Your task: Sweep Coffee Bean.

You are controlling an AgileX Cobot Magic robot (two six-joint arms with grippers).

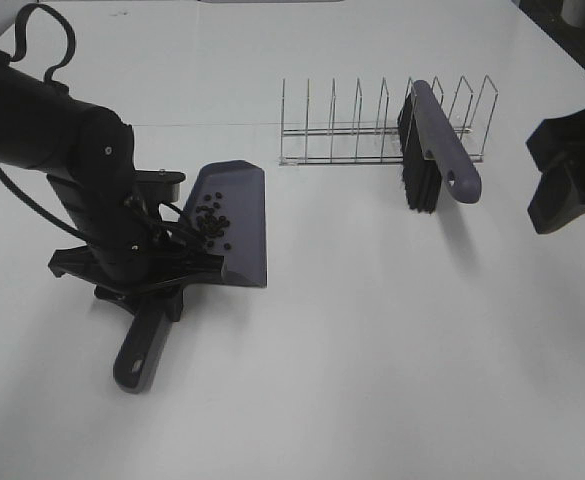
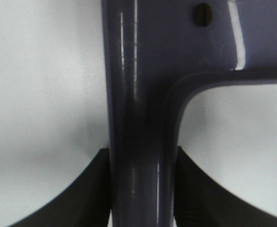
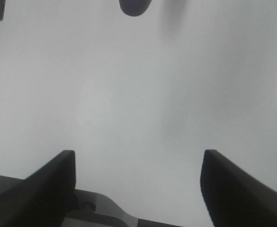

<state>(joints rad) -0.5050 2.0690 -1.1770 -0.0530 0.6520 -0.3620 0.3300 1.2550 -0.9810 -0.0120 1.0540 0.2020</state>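
A grey-purple dustpan (image 1: 237, 225) lies on the white table at the left, with a loose cluster of tiny dark coffee beans (image 1: 212, 222) in its pan. My left gripper (image 1: 157, 285) is shut on the dustpan's handle (image 2: 140, 142); its black fingers (image 2: 93, 189) press both sides of the handle in the left wrist view. One bean (image 2: 202, 14) shows on the pan there. A grey-purple brush (image 1: 430, 148) with black bristles leans in a wire rack (image 1: 372, 125). My right gripper (image 1: 564, 180) is open and empty at the right edge; its fingers (image 3: 48, 189) stand wide apart.
The brush's handle tip (image 3: 134, 5) shows at the edge of the right wrist view. The wire rack stands at the back middle. Bare white table (image 1: 392, 340) lies between the two arms and in front.
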